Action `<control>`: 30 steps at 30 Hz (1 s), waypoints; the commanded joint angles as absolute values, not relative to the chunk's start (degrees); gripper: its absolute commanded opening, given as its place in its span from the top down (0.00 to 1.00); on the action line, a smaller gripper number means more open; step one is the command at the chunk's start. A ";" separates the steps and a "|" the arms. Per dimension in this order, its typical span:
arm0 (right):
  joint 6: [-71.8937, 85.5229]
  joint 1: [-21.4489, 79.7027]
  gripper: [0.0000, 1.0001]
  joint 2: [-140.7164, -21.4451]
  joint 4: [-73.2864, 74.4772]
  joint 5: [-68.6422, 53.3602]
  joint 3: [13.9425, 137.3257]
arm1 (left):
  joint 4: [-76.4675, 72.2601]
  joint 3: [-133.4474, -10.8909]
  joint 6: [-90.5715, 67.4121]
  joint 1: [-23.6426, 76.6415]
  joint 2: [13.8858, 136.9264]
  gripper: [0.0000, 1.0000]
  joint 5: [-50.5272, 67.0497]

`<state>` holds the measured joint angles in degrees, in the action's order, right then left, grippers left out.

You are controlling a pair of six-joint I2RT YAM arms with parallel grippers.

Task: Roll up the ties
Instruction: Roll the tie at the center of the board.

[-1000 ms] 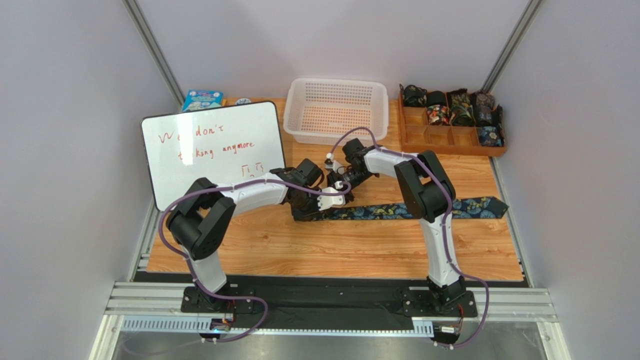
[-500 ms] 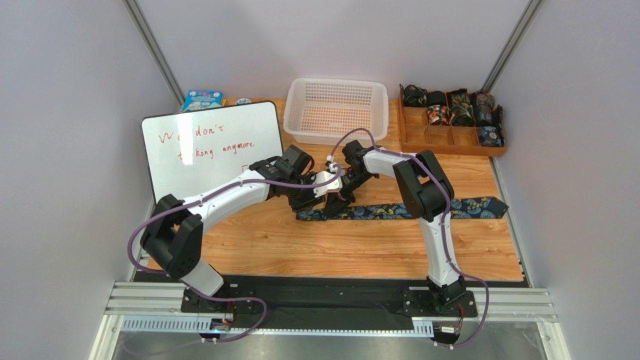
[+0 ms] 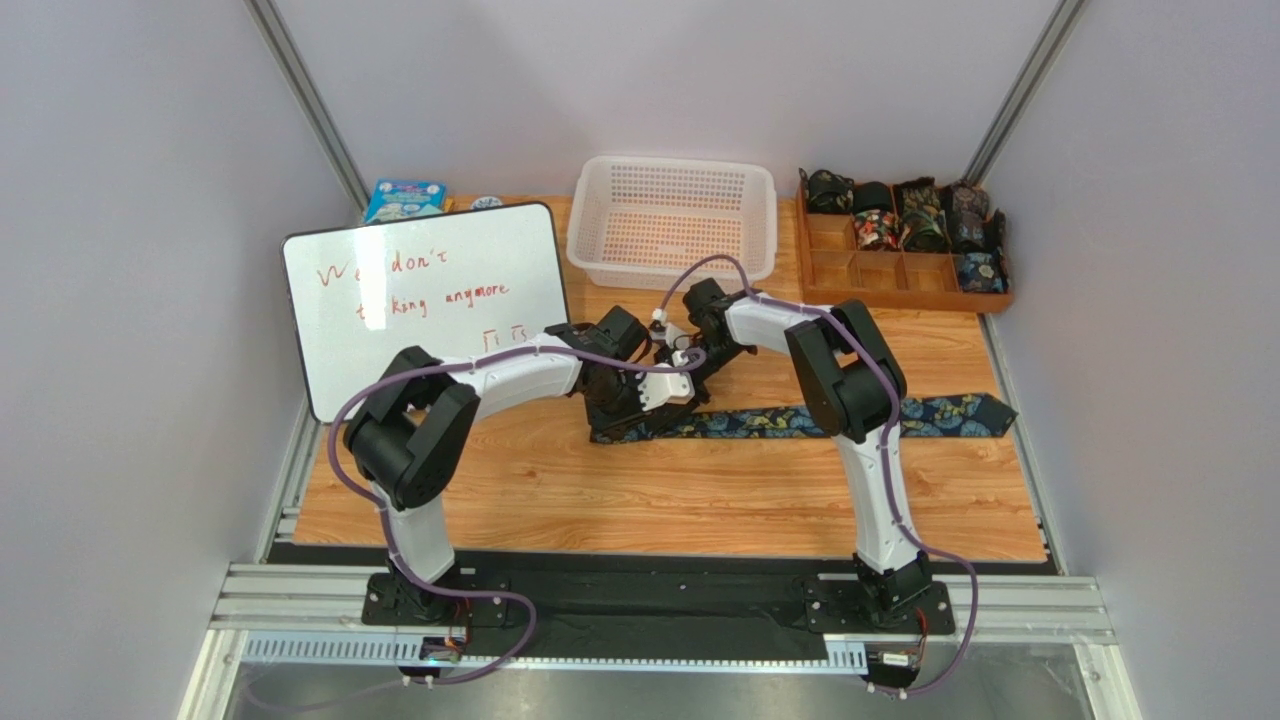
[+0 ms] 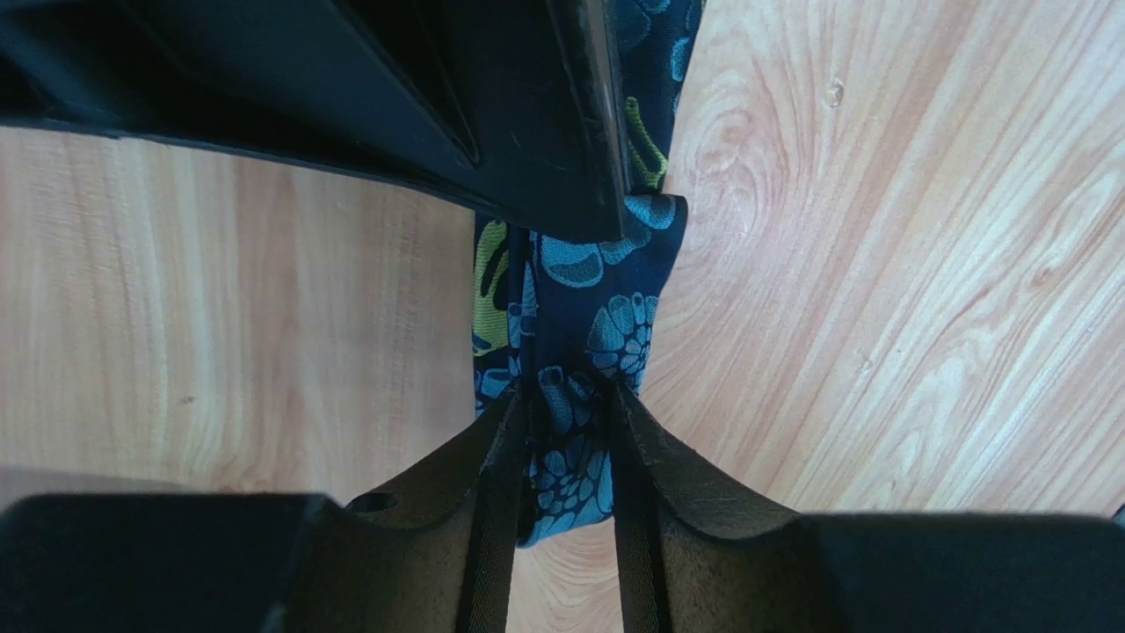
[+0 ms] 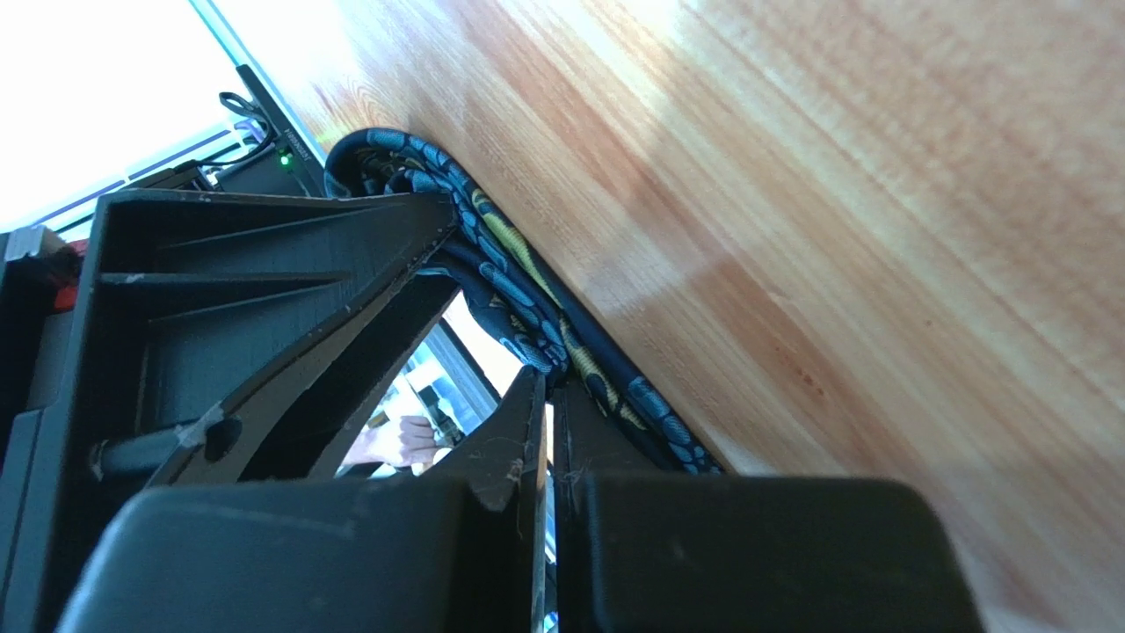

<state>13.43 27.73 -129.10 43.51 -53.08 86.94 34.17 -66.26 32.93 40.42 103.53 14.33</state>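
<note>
Mid-frame, we are pinching the tie [image 4: 621,343] in our left gripper [image 4: 565,396], our right gripper [image 5: 547,385] sitting closed alongside.

Tie [image 3: 759,425] flat on table [image 3: 676,503], basket [image 3: 598,264] behind (whiteboard [image 3: 428,300] left)

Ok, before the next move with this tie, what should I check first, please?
1. Left gripper grips the tie: ok, fabric is pinched in it.
2. Right gripper holds fabric: cannot tell; it is shut, tips at the fold.
3. Rest of tie flat on the table: ok.
4. Both grippers away from the basket: ok.
5. Free compartment in the wooden tray: ok.
</note>
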 commanded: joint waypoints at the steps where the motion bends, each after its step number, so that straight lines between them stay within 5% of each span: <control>1: 14.15 27.86 1.00 -128.32 43.15 -53.52 89.30 | 35.42 -67.24 34.36 40.61 104.33 0.65 12.21; 5: 13.54 27.77 1.00 -127.71 43.68 -52.91 90.17 | 34.63 -65.57 34.19 40.52 102.14 0.59 13.79; 7: 12.84 27.77 1.00 -128.40 44.29 -52.03 90.35 | 34.02 -64.87 33.84 40.34 98.12 0.47 16.25; 9: 11.52 27.86 1.00 -128.93 44.73 -51.07 90.27 | 33.92 -64.60 33.05 40.17 93.28 0.31 18.80; 11: 10.81 27.77 1.00 -129.90 45.09 -50.54 89.91 | 35.67 -65.21 31.56 39.64 90.45 0.01 21.77; 16: 9.14 27.69 1.00 -131.04 45.70 -49.83 89.30 | 31.75 -62.41 24.80 38.59 77.19 0.01 17.59; 21: 8.61 27.68 1.00 -130.87 46.23 -50.18 88.95 | 15.05 -47.13 32.93 38.76 61.90 0.01 18.90; 30: 8.96 27.60 1.00 -131.31 46.49 -50.98 89.47 | 27.69 -55.90 41.65 33.75 78.82 0.02 28.91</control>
